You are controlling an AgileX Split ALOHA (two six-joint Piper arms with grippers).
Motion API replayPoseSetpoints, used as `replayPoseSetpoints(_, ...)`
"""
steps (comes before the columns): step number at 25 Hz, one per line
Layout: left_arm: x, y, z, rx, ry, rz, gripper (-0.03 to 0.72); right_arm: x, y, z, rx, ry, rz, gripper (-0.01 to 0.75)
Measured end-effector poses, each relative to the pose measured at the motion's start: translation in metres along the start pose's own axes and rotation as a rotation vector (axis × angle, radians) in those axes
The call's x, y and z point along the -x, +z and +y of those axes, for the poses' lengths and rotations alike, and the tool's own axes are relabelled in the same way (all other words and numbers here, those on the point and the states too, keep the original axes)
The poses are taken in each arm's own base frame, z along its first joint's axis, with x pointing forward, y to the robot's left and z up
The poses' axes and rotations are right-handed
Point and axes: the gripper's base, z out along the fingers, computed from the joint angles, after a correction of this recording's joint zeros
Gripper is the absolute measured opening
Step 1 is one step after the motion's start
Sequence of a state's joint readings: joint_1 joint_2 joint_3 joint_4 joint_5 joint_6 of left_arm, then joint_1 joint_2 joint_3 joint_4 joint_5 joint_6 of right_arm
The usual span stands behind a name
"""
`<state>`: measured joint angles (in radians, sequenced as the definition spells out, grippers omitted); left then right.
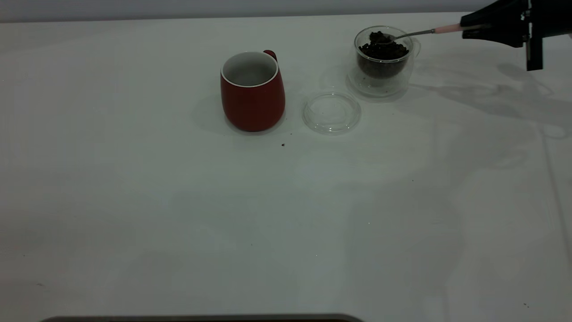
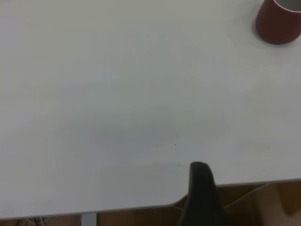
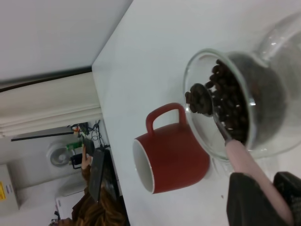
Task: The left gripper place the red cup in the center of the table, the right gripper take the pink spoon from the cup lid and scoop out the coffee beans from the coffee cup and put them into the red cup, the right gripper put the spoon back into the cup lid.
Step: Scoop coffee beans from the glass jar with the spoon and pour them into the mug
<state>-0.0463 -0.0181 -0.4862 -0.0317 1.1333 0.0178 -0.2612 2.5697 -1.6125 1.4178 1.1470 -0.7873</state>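
The right gripper (image 1: 473,27) is clamping the spoon (image 1: 420,32) by its pink handle, bowl loaded over the beans (image 1: 383,48) in the coffee cup (image 1: 383,60); the red cup (image 1: 252,91) is standing leftward, along the spoon's axis, past the lid (image 1: 331,112)

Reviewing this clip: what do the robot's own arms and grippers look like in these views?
The right gripper is matte black, tapering to narrow fingers, with a boxy black wrist block behind it. The left gripper shows only as one rounded black fingertip in the left wrist view. No cables or markings are visible on either.
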Motion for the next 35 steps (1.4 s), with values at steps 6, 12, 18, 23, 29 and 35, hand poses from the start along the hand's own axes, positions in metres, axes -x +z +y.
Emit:
replayPoseSetpoints(6, 0.0, 0.0, 0.0, 0.0, 0.0, 0.0, 0.588, -0.012, 0.03, 0.015, 0.02, -0.018, 0.049, 0.11)
replayPoseSetpoints(12, 0.0, 0.0, 0.0, 0.0, 0.0, 0.0, 0.588, -0.03, 0.063, 0.03, 0.029, -0.046, 0.122, 0.11)
replayPoseSetpoints(18, 0.0, 0.0, 0.0, 0.0, 0.0, 0.0, 0.588, -0.05, 0.094, 0.044, 0.033, -0.075, 0.194, 0.11)
replayPoseSetpoints(23, 0.0, 0.0, 0.0, 0.0, 0.0, 0.0, 0.588, -0.064, 0.111, 0.052, 0.038, -0.089, 0.235, 0.11)
replayPoseSetpoints(29, 0.0, 0.0, 0.0, 0.0, 0.0, 0.0, 0.588, -0.069, 0.12, 0.058, 0.072, -0.14, 0.229, 0.11)
replayPoseSetpoints(35, 0.0, 0.0, 0.0, 0.0, 0.0, 0.0, 0.588, -0.069, 0.121, 0.061, 0.12, -0.443, 0.204, 0.11)
